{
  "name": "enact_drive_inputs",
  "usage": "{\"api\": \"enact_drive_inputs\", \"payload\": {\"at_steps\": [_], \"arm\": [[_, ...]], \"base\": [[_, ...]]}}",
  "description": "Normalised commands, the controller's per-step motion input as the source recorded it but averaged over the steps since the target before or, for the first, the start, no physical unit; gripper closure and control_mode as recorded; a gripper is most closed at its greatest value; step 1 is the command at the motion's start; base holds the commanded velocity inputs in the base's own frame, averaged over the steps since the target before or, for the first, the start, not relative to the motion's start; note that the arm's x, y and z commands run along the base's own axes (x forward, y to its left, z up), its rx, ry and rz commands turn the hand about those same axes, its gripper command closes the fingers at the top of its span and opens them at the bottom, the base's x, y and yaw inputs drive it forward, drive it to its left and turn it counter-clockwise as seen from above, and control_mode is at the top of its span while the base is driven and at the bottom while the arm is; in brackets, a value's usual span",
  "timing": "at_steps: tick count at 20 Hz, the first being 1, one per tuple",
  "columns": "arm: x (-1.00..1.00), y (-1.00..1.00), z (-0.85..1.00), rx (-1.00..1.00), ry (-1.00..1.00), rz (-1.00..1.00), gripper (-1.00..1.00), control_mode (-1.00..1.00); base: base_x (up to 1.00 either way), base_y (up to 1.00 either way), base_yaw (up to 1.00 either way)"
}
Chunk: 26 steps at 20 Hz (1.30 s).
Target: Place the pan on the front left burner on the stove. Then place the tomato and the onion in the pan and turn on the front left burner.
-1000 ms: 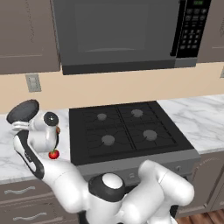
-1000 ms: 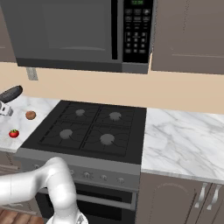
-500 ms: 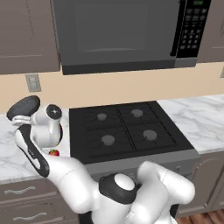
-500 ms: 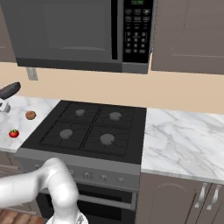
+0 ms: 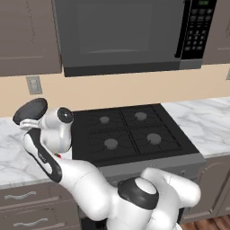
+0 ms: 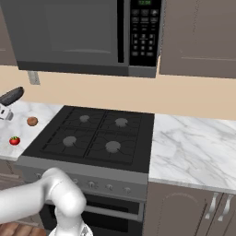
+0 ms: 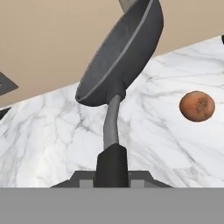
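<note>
We see the pan point(image 7: 120, 57) lifted in the air above the marble counter point(image 7: 175, 144), left of the stove point(image 5: 130, 132), tilted w/ its bowl up and away from the hand; in the left base view it is the dark oval point(image 5: 30, 110) at the top of the arm. The gripper point(image 7: 112, 168) is closed tight on the pan's handle point(image 7: 110, 127), near the handle's end, so the pan hangs from the handle only and touches nothing else. The onion point(image 7: 197, 106) lies on the counter to the right of the pan in the hand view, well apart from it; in the right base view it is near the stove's left edge point(image 6: 32, 121). The tomato point(image 6: 14, 140) lies nearer to us on the same counter, a bit left of the onion, not touching it. The front left burner point(image 5: 111, 143) is bare, its grey cap free betw. the grate bars. Above the stove hangs the microwave point(image 5: 126, 33).
</note>
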Motion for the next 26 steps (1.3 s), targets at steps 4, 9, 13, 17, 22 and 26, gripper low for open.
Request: {"api": "enact_drive_inputs", "payload": {"at_steps": [4, 9, 13, 17, 22, 26], "arm": [[-0.04, -0.43, 0.31, 0.00, 0.00, 0.00, 1.00, -1.00], [-0.11, -0.48, 0.33, 0.00, 0.00, 0.00, 1.00, -1.00], [-0.15, -0.52, 0.28, 0.00, 0.00, 0.00, 1.00, -1.00], [-0.08, -0.59, 0.29, 0.00, 0.00, 0.00, 1.00, -1.00], [-0.10, -0.68, 0.12, 0.04, 0.00, 0.00, 1.00, -1.00], [-0.06, -0.45, 0.00, 0.01, 0.00, 0.00, 1.00, -1.00]], "base": [[0.00, 0.00, 0.00], [0.00, 0.00, 0.00], [0.00, 0.00, 0.00], [0.00, 0.00, 0.00], [0.00, 0.00, 0.00], [0.00, 0.00, 0.00]]}}
